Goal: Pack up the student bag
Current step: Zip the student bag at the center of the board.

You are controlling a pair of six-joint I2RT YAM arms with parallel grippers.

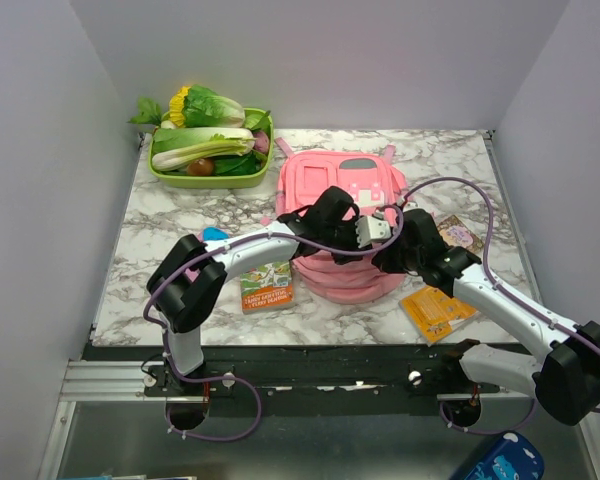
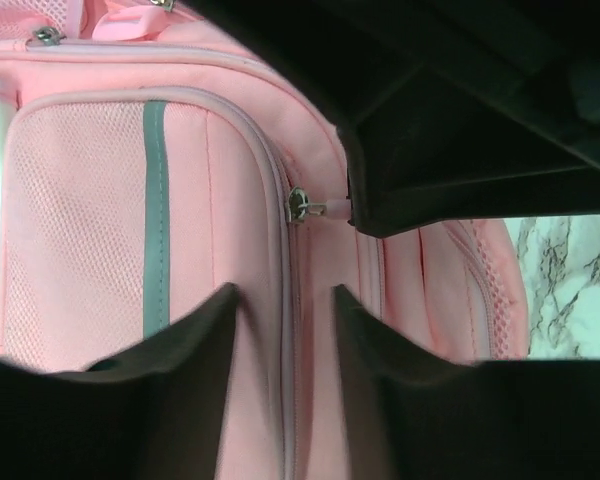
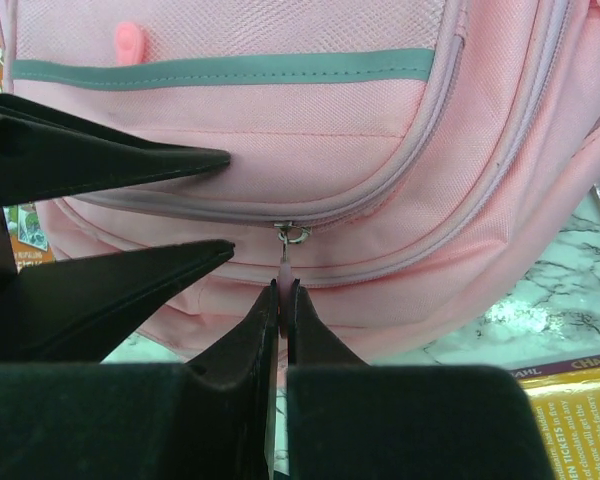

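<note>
Right end effector (image 3: 282, 288): fingers pressed together, pinching the pink zip pull (image 3: 283, 262) at the near side of the student bag (image 3: 280, 110).
Left end effector (image 2: 284, 292): fingers spread, 1 on each side of the zip seam, just beside the right end effector.
Student bag: lies on the bench (image 1: 180, 225), directly under both end effectors.
3 booklets: orange and brown booklets right of the right end effector; green booklet (image 1: 267, 287) left of it.
Green tray (image 1: 215, 183) of vegetables: far left, well beyond the left end effector.
</note>
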